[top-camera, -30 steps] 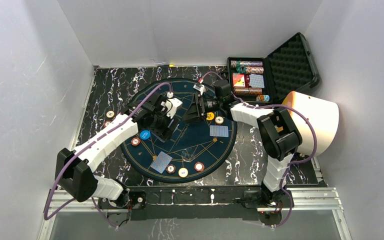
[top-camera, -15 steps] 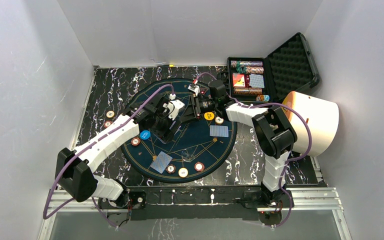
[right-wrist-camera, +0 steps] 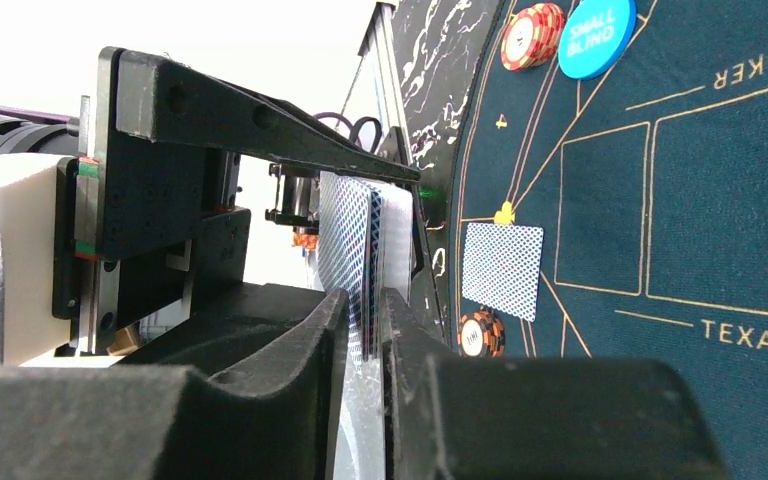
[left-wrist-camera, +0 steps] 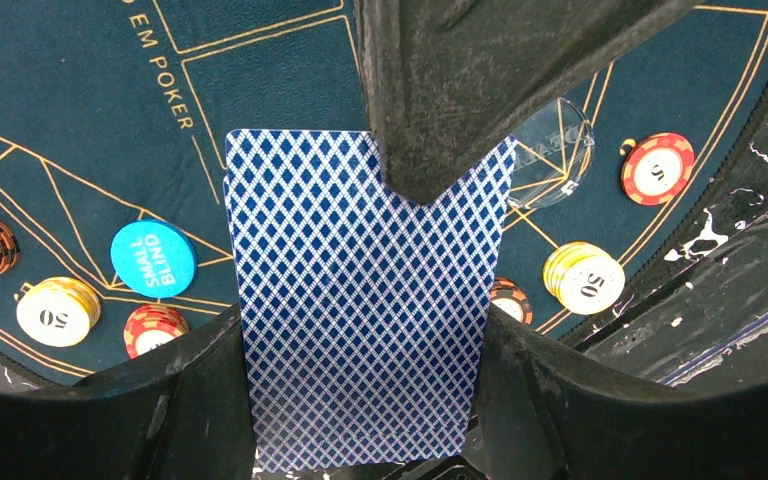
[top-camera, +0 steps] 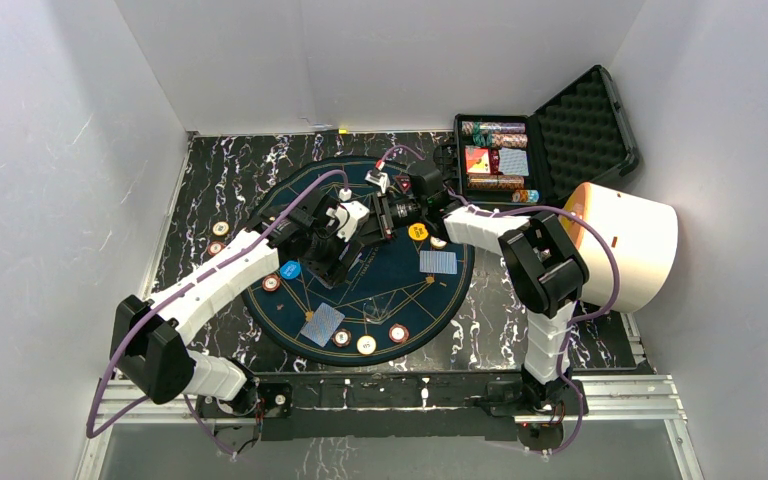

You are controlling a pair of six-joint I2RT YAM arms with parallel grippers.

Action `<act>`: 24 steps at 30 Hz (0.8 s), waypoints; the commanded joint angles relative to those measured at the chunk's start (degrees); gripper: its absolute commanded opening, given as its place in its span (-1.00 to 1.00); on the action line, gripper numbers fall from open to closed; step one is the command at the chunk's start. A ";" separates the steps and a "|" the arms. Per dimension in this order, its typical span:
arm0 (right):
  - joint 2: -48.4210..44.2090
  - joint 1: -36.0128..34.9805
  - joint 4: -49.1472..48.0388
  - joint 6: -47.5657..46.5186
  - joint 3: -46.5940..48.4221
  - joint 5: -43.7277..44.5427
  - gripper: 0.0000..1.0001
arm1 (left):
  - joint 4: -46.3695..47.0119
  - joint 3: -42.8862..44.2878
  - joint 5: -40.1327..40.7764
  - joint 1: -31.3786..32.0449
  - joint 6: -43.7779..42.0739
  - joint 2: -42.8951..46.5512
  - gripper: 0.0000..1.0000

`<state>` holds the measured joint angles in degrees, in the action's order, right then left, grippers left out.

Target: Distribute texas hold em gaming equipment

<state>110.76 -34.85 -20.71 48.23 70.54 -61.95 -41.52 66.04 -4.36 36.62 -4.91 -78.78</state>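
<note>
One card deck [left-wrist-camera: 360, 300] between right fingers [right-wrist-camera: 260, 335]

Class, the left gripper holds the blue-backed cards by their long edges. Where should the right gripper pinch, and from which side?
The free short edge of the cards, come at end-on, opposite the left gripper. Its fingers block both long edges; only that end sticks out, where the right gripper straddles it.

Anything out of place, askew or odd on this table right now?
A pale chip and a darker chip beside it lie off the mat, on the table to its left, while the other loose chips sit on the mat. Nothing looks spilled or damaged. The left claw holds the deck of cards; the right claw pinches it.
</note>
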 commanded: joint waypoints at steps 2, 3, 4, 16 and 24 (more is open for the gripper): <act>0.57 -0.25 -0.75 -0.16 2.89 -1.35 -0.56 | 0.54 -0.03 -1.09 0.47 0.18 0.65 -1.00; 0.48 -0.28 -0.69 -0.23 2.93 -1.48 -0.58 | 0.56 -0.04 -1.15 0.47 0.16 0.65 -1.00; 0.36 -0.30 -0.62 -0.22 2.93 -1.38 -0.60 | 0.50 -0.11 -1.13 0.47 0.21 0.65 -1.00; -2.01 1.07 3.92 -3.36 3.66 -0.54 -0.82 | 0.47 -0.82 -0.98 0.47 0.42 0.65 -1.00; -4.83 3.23 4.61 -3.08 1.94 -0.17 -1.00 | 0.77 -1.15 -0.71 0.49 0.87 0.65 -1.00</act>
<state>110.56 -33.01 -15.99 46.11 71.85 -61.87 -41.15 65.19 -4.49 36.62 -4.64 -78.78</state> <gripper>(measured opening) 0.014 0.623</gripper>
